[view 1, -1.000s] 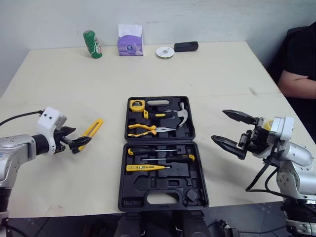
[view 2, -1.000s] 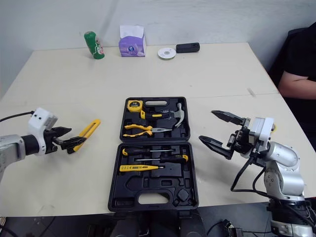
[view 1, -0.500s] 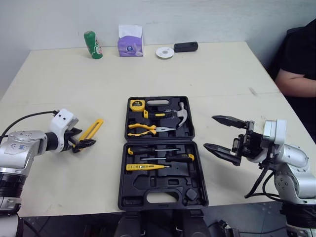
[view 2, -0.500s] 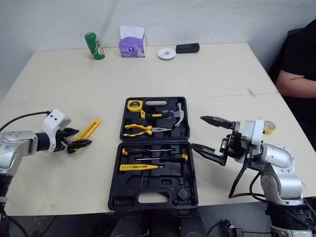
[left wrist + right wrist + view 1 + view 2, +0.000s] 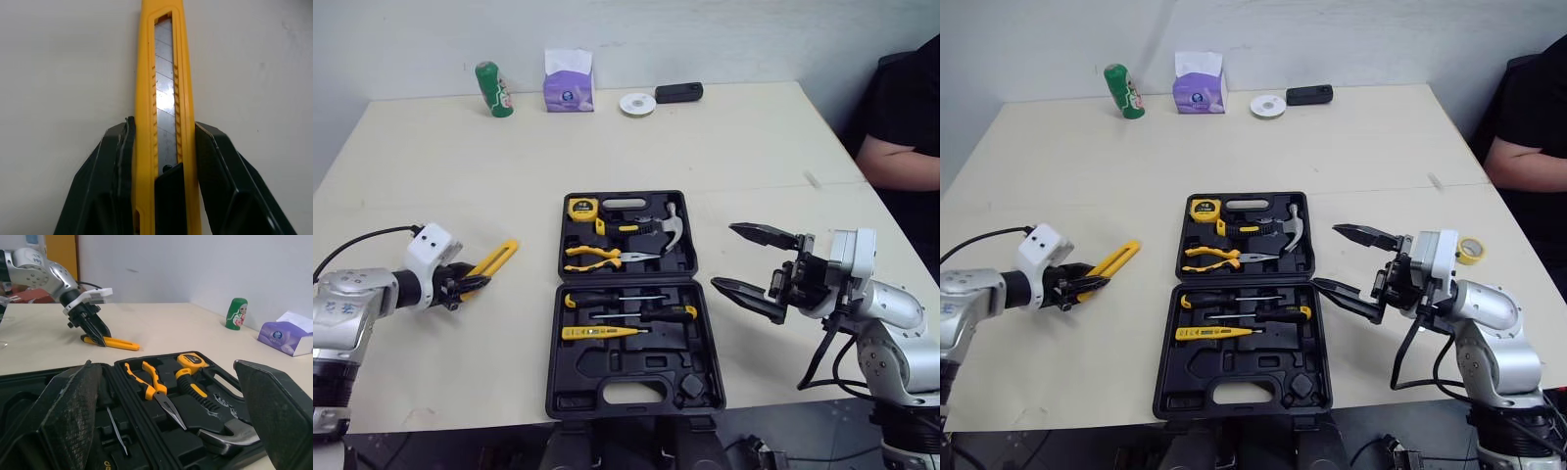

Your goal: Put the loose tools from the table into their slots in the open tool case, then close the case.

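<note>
A yellow utility knife point(image 5: 495, 259) lies flat on the table left of the open black tool case point(image 5: 636, 377). My left gripper point(image 5: 460, 284) is shut on the knife's near end; the left wrist view has a black finger point(image 5: 112, 171) pressed against each side of the knife point(image 5: 166, 98). The case holds a tape measure point(image 5: 582, 207), a hammer point(image 5: 671, 227), pliers point(image 5: 592, 257), screwdrivers point(image 5: 617, 297) and a yellow tester point(image 5: 597, 333). My right gripper point(image 5: 722, 257) hangs open and holds nothing, just off the case's right edge above the table.
Along the table's far edge stand a green bottle point(image 5: 490, 88), a tissue box point(image 5: 569, 78), a white disc point(image 5: 635, 103) and a black device point(image 5: 679, 92). A yellow tape roll point(image 5: 1470, 251) lies by my right arm. A person point(image 5: 906, 127) sits at the right.
My left gripper has slid onto the knife's near end and its fingers have closed against it. My right gripper has drifted left toward the case, still open.
</note>
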Available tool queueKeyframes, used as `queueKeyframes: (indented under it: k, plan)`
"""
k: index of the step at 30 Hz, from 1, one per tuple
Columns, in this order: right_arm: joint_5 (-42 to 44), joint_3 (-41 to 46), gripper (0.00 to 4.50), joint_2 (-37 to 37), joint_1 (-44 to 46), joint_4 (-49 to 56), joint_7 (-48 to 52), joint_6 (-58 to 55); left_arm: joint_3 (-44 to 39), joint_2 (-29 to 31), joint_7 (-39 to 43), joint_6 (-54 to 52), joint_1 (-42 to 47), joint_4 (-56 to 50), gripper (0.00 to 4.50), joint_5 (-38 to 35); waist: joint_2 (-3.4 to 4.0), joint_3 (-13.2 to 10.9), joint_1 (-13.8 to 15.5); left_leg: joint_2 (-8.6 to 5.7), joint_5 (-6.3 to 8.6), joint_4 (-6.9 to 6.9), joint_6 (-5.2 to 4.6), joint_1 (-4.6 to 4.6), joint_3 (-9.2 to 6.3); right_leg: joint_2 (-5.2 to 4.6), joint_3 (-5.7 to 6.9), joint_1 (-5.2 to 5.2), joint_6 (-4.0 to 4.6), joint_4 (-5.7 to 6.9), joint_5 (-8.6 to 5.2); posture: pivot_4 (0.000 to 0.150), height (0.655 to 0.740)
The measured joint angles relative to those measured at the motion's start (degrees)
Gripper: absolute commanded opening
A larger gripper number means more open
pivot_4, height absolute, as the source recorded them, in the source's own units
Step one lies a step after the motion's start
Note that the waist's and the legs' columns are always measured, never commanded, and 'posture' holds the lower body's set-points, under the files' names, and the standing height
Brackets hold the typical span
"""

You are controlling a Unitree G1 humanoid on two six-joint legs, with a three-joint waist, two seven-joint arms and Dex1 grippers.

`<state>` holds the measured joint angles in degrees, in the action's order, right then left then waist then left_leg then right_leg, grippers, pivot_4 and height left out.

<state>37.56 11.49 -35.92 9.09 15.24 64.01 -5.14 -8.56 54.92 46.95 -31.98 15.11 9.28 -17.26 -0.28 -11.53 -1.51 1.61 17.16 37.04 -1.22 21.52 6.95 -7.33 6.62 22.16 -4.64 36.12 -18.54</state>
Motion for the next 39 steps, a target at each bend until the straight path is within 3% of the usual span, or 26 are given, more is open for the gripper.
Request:
queueKeyframes:
  k: [4,11,16,25,29,39]
  plan:
    - [-2.10,0.28,4.50,-0.19,-0.69,-0.08,0.03,1.97,-2.94,-1.40,0.96,4.56,-0.53,-0.77,1.28,-0.87,-0.12,-0.03,0.16,-0.01,-0.01,0.05,-0.02,0.10,0.00,-0.02,0.00,0.08,-0.01,0.03,0.00,0.150,0.7400]
    - [-2.29,3.27,4.50,-4.07,-1.74,-3.57,3.86,3.76,-4.79,2.49,8.54,3.76,-3.63,-18.12,1.28,-5.13,-0.22,-0.06,0.29,-0.03,-0.02,0.07,-0.08,0.44,-0.01,0.00,0.05,0.31,-0.03,-0.04,0.01,0.150,0.7400]
    - [-2.28,3.39,4.50,-4.03,-3.04,-5.21,5.88,5.10,-2.44,1.68,8.49,-1.93,-3.73,-31.24,1.28,-9.59,-0.23,-0.06,0.20,-0.04,-0.09,0.14,-0.14,0.45,-0.01,0.00,0.04,0.30,-0.05,0.04,0.03,0.150,0.7400]
    - [-2.34,3.58,4.50,-4.55,-5.42,-8.06,10.54,6.56,8.15,-1.88,4.91,-13.87,3.78,-44.49,1.28,-15.17,-0.24,-0.07,0.66,-0.09,-0.21,0.23,-0.15,0.44,-0.03,0.03,0.01,0.29,-0.07,0.18,0.04,0.150,0.7400]
    - [-2.14,4.25,4.50,-6.61,-7.02,-7.79,11.83,6.03,13.83,-5.51,3.30,-18.25,7.61,-46.96,1.28,-17.56,-0.26,-0.08,1.45,-0.07,-0.23,0.38,-0.16,0.47,-0.04,0.06,-0.01,0.29,-0.08,0.26,0.05,0.150,0.7400]
    - [0.26,5.65,4.50,-9.00,-14.02,-0.26,12.32,1.05,25.39,-6.11,3.69,-23.68,11.36,-48.68,1.28,-16.92,-0.27,-0.08,2.32,-0.07,-0.26,0.45,-0.15,0.47,-0.09,0.12,-0.04,0.26,-0.07,0.27,0.04,0.150,0.7400]
